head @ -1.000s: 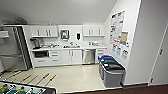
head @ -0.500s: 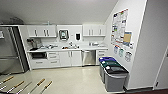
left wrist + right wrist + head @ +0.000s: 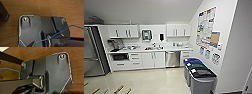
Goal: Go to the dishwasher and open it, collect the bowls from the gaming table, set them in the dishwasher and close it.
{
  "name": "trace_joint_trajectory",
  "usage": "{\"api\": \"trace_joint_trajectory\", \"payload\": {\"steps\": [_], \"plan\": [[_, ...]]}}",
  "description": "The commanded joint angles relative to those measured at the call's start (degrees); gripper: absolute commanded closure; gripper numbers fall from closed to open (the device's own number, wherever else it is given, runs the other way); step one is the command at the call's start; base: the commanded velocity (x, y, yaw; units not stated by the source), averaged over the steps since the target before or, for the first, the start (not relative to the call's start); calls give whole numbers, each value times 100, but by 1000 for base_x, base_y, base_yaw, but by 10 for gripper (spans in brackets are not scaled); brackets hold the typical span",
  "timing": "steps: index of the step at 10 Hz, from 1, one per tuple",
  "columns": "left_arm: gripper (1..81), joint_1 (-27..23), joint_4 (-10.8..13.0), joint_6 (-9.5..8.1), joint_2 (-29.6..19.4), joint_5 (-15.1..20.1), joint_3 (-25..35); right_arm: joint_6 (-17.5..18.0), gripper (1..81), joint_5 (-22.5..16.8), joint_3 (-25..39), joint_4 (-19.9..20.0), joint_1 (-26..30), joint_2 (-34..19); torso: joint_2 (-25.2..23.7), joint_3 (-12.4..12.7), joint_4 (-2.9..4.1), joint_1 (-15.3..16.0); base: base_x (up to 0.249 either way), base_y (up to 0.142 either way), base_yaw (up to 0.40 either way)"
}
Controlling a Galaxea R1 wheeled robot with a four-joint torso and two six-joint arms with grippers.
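From the head view, a small kitchenette lies ahead across a pale glossy floor [image 3: 154, 80]. The brushed stainless-steel dishwasher [image 3: 172, 59] sits built into the far run of white base cabinets [image 3: 150, 60], right of centre and under the white countertop [image 3: 159, 49]; its door is shut. Above the counter hang white wall cabinets [image 3: 124, 31], with a grey paper-towel dispenser [image 3: 146, 34] and a small dark soap dispenser [image 3: 161, 37] on the wall between the two cabinet groups. A tall stainless-steel refrigerator [image 3: 91, 53] stands at the far left. Along the right wall, colourful posters [image 3: 206, 25] hang above a row of grey waste bins with blue, green and black lids [image 3: 197, 75], which stand near the camera and just right of the dishwasher's line. At the near left edge, a few rod handles of the gaming table poke into sight. In the left wrist view, the robot's dark plate sits over a brown wood-grain surface [image 3: 43, 7], with a thin blue wire [image 3: 60, 32] crossing it; whether the left pincer is spread or pressed together cannot be told. In the right wrist view, the same brown wood-grain surface [image 3: 37, 53] shows behind the plate, a blue wire [image 3: 12, 70] curves beside it, and the right pincer's state likewise cannot be told.
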Motion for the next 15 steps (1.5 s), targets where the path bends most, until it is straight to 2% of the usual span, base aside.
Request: {"api": "trace_joint_trajectory", "payload": {"steps": [1,15], "plan": [[10,-332,71,6,-101,250,49,-23,10,-298,61,-69,318,-113,0,0,0,0,277,0,0],[10,-324,80,24,-83,250,22,-32,10,-307,52,-122,326,-86,0,0,0,2,276,0,0]]}}
